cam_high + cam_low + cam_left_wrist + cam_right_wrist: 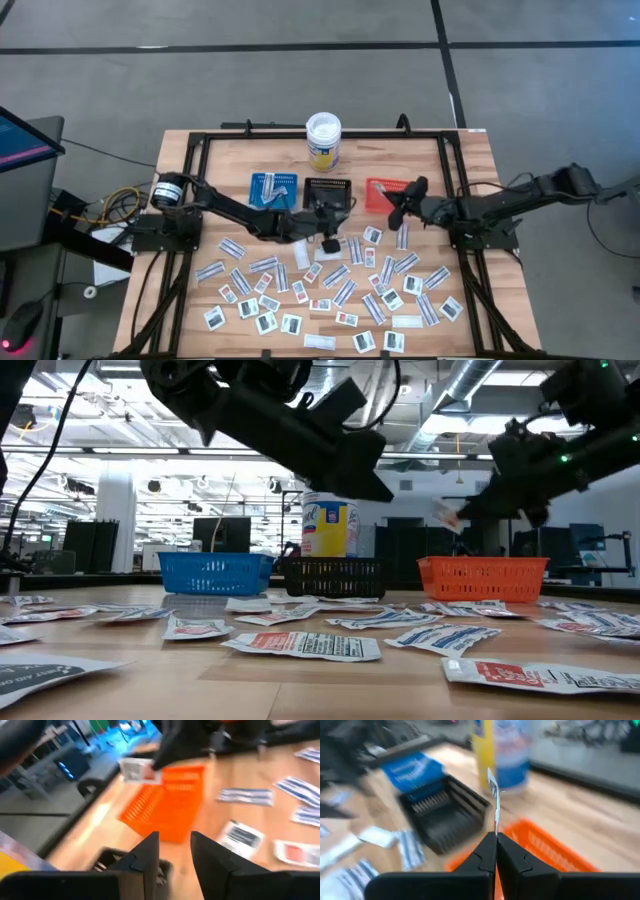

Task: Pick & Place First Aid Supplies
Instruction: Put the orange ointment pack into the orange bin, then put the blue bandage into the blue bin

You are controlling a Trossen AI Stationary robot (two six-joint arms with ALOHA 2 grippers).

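Three trays (274, 188), contents unclear

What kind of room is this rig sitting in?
Probably an open industrial lab or workshop: exposed ceiling ducts and strip lights overhead, desks with monitors behind the table, and bare concrete floor.

packets (330, 295) crowding table front, trays (329, 191) and tub (323, 140) blocking rear

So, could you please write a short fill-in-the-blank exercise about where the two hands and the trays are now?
1. The right hand pinches a packet above the ____ tray.
2. The left hand is over the ____ tray.
3. The middle tray of the three is ____.
4. The tub has a ____ lid.

Missing words: orange; black; black; white
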